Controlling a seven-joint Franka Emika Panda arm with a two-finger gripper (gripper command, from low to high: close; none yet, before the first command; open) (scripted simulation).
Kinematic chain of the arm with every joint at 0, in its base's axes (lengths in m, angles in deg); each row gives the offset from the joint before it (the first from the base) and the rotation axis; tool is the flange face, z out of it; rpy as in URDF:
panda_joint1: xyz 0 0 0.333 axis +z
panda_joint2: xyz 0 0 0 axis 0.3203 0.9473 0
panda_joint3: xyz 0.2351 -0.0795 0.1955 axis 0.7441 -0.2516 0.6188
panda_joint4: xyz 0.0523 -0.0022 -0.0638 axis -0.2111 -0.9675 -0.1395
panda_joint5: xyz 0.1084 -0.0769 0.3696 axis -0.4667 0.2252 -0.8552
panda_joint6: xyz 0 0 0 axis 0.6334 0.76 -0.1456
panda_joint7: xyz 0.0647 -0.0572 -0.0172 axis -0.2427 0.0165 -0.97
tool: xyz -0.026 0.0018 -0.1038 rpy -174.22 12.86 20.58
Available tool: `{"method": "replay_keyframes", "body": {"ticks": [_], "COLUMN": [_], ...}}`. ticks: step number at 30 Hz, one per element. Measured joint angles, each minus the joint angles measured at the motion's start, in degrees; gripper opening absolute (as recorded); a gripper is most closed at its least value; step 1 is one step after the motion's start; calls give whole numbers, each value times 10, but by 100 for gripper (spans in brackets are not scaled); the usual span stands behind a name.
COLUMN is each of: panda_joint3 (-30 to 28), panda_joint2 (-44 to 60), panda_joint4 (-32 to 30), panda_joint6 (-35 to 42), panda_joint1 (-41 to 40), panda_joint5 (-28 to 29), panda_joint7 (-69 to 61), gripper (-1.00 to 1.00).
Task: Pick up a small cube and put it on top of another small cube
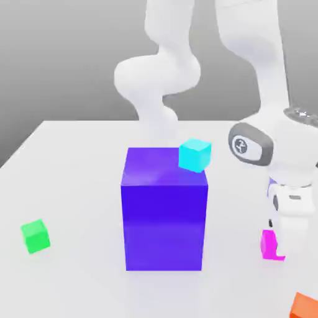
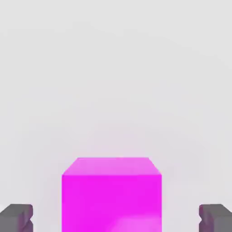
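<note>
While the end effector [image 2: 116,217] straddles the magenta cube [image 2: 112,195] with fingers spread and apparently clear of its sides, no lift is made; the green cube [image 1: 35,236], near the counter's [image 1: 74,161] opposite edge, is bare. In the exterior view the arm hides much of the magenta cube.

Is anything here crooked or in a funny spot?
Yes, the cyan cube. It perches tilted at the back corner of the big blue-violet block, partly past the edge, unlike the green cube and the magenta cube, which rest on the table.
</note>
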Motion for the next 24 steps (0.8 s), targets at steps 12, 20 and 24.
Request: {"method": "replay_keyframes", "body": {"ticks": [12, 20, 24], "panda_joint3": [28, -85, -154], "panda_joint2": [-103, -123, -137], "panda_joint4": [-20, 5, 8], "panda_joint6": [83, 104, 115], "panda_joint1": [-22, -76, -124], "panda_joint5": [-41, -42, -37], "panda_joint7": [-26, 131, 221], "gripper": [-100, -100, -100]}}
